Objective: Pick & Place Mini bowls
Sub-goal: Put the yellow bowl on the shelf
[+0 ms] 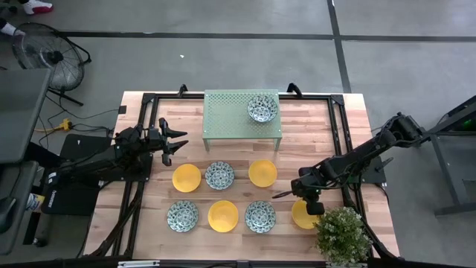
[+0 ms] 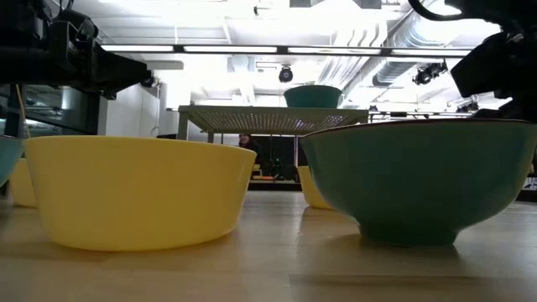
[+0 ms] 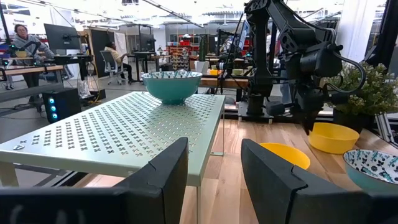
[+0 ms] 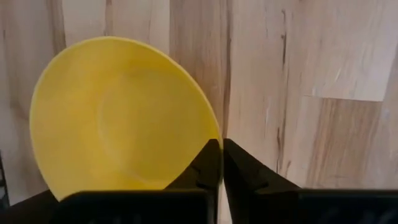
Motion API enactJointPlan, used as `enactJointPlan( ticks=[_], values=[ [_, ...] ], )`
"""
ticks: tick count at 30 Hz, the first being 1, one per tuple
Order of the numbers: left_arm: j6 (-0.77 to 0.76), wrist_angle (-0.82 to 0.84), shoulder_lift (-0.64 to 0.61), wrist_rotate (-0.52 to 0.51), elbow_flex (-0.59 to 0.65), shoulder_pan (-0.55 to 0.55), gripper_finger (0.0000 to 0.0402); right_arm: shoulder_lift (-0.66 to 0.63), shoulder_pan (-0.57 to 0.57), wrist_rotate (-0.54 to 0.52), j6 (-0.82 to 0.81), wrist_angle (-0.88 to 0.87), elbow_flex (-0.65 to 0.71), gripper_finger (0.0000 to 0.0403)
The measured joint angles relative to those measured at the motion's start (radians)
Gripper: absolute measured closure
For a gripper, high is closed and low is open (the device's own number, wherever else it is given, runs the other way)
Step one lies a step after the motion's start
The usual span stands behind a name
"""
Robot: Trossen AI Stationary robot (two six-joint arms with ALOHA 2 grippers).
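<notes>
Rack (image 1: 242, 115) is the landmark: pale green perforated metal, standing at the far middle of the wooden bench (image 1: 312, 130). One patterned bowl (image 1: 262, 108) sits on the rack's top, near its right end; in the left wrist view it shows as a teal bowl on the perforated surface.

In front of the rack, first row: yellow bowl (image 1: 187, 177), patterned bowl (image 1: 219, 175), yellow bowl (image 1: 262, 173). Second row, farther from the rack toward the near edge: patterned bowl (image 1: 182, 216), yellow bowl (image 1: 223, 216), patterned bowl (image 1: 260, 217). A fourth yellow bowl (image 1: 303, 214) lies to the right of that second row, well off the rack's right front corner, just beside a potted plant (image 1: 343, 236).

Right gripper (image 1: 311, 202) is over the rim of that fourth yellow bowl. In the right wrist view its fingers (image 4: 205, 163) are pressed together on the bowl's rim, pinching it; the bowl (image 4: 121, 115) sits tilted against the wood.

Left gripper (image 1: 172, 141) hangs left of the rack, above the bench, clear of every bowl. Its fingers (image 3: 168, 171) are spread apart with nothing between them, pointed toward the rack.

A floor fan (image 1: 46, 52) stands off the bench, far left of the rack. People sit at desks in the room beyond.
</notes>
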State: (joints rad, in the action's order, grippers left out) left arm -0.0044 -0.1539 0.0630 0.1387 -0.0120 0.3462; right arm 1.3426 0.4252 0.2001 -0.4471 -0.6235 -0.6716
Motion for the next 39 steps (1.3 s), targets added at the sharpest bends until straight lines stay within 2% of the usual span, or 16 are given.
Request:
enactJointPlan(
  ticks=[7, 14, 26, 39],
  values=[
    [0.0, 0.0, 0.0, 0.0, 0.0, 0.0, 0.0255, -0.017, -0.04, 0.078, -0.107, 0.011, -0.014, 0.0399],
    [0.0, 0.0, 0.0, 0.0, 0.0, 0.0, 0.0255, -0.048, -0.131, 0.087, -0.122, -0.059, -0.119, 0.0401],
    [0.0, 0.0, 0.0, 0.0, 0.0, 0.0, 0.0255, -0.033, -0.364, 0.067, 0.014, -0.349, -0.494, 0.0402],
    [0.0, 0.0, 0.0, 0.0, 0.0, 0.0, 0.0255, 0.216, -0.562, 0.032, 0.083, -0.389, -0.926, 0.0403]
  ],
)
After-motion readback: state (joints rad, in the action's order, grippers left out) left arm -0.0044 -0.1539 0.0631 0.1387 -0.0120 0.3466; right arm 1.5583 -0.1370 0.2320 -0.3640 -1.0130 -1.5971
